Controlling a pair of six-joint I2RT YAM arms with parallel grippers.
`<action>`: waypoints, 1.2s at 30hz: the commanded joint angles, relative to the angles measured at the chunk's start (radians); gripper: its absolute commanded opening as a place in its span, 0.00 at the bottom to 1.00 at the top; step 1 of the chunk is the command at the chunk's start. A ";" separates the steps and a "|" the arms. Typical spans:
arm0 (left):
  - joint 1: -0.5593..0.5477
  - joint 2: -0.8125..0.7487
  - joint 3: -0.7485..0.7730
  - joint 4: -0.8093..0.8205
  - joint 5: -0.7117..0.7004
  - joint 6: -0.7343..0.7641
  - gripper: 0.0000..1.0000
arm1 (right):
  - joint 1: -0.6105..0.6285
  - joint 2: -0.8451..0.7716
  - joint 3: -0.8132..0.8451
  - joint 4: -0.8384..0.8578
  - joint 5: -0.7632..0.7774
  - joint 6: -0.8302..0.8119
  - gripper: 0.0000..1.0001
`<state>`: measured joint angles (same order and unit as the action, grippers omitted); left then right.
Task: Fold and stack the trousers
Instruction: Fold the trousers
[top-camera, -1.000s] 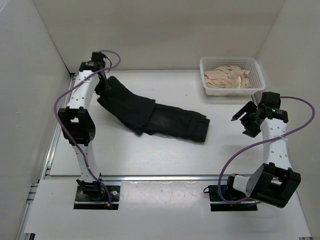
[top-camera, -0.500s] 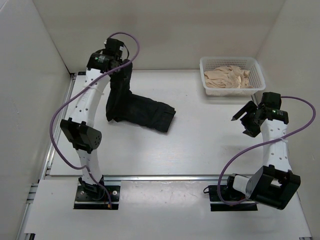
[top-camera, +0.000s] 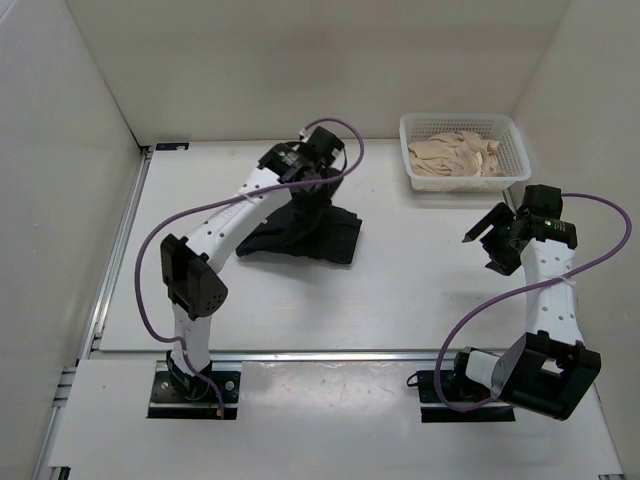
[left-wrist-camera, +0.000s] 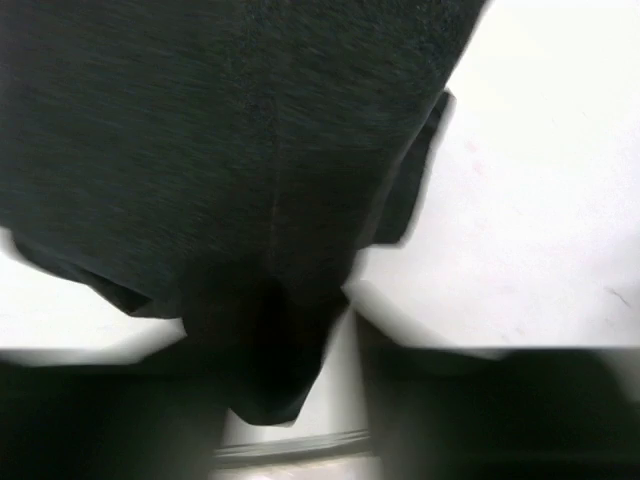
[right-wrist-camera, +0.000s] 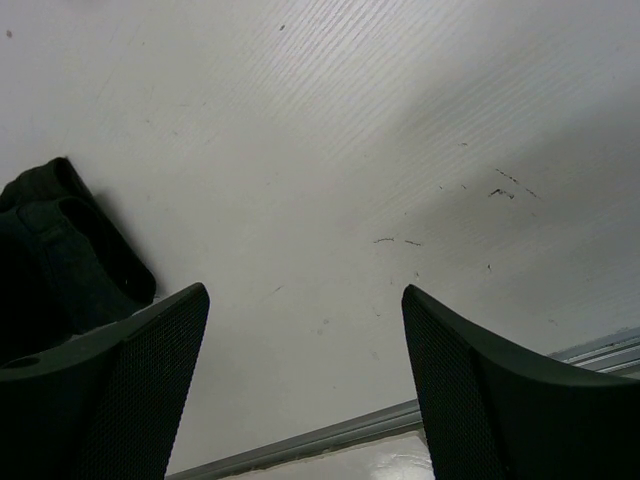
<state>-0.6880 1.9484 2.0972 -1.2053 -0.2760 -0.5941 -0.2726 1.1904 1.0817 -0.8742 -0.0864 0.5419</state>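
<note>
The long black trousers (top-camera: 318, 233) of soft matte fabric lie bunched in a low heap near the middle of the white table (top-camera: 420, 295), a little left of centre and towards the far side. The heap's long axis runs roughly left to right. Its squared, folded end points right and its narrower end trails towards the near left. From the heap's far side the cloth rises to the left gripper (top-camera: 312, 186), which hangs just above it.

In the left wrist view, dark fabric (left-wrist-camera: 230, 120) fills the upper picture and narrows into the left gripper (left-wrist-camera: 275, 390). The fingers there are blurred, but they are opening and letting go of the cloth.

The right gripper (top-camera: 487, 245) hovers at the right side, well apart from the trousers, near a white plastic mesh basket (top-camera: 415, 130) holding beige cloth (top-camera: 455, 155). Its fingers (right-wrist-camera: 110, 390) are spread wide and hold nothing, and a corner of the trousers (right-wrist-camera: 60, 250) shows at the left of that view.
</note>
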 joint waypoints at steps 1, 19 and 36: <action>-0.070 0.001 -0.054 0.062 0.058 -0.069 0.91 | 0.006 -0.022 -0.011 -0.014 -0.018 -0.016 0.83; 0.418 -0.184 -0.410 0.160 0.101 0.085 0.52 | 0.624 0.321 0.188 0.118 -0.110 -0.097 0.77; 0.539 -0.083 -0.729 0.334 0.287 0.085 0.10 | 0.688 0.908 0.540 0.251 -0.251 -0.117 0.00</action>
<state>-0.1448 1.9503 1.4231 -0.8719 -0.0120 -0.5087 0.4191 2.0792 1.5314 -0.6334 -0.3840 0.4377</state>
